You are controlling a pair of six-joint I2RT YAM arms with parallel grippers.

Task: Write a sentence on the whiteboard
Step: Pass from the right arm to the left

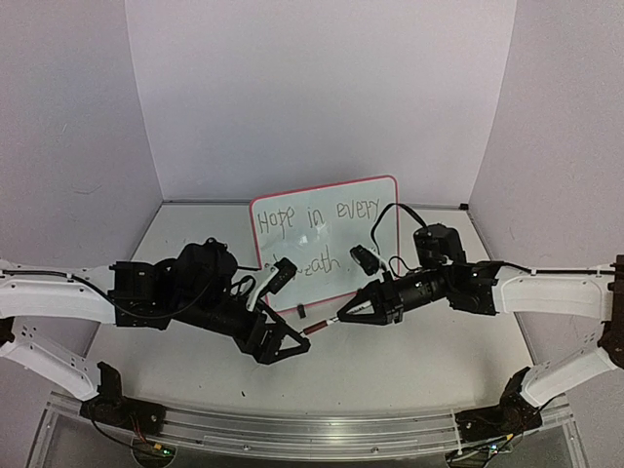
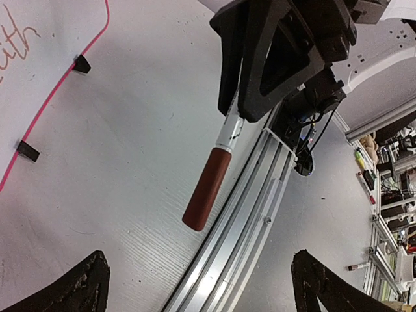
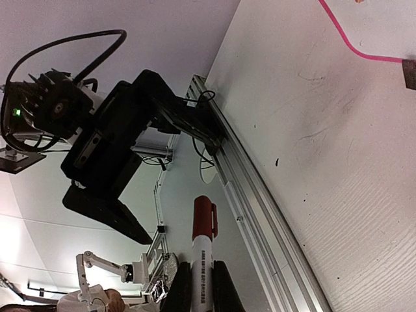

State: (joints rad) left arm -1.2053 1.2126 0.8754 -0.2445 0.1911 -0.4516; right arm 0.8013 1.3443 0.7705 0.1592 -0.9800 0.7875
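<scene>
The left end effector is gaping wide, holding nothing. On the pale bench the small red-rimmed white whiteboard is standing, long axis running left-right, facing the near edge; its dark handwritten sentence is looking finished, though partly hidden. The right end effector is clamping a red-capped white marker.

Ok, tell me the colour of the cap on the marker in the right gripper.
The cap is dark red, seen best in the left wrist view.
</scene>
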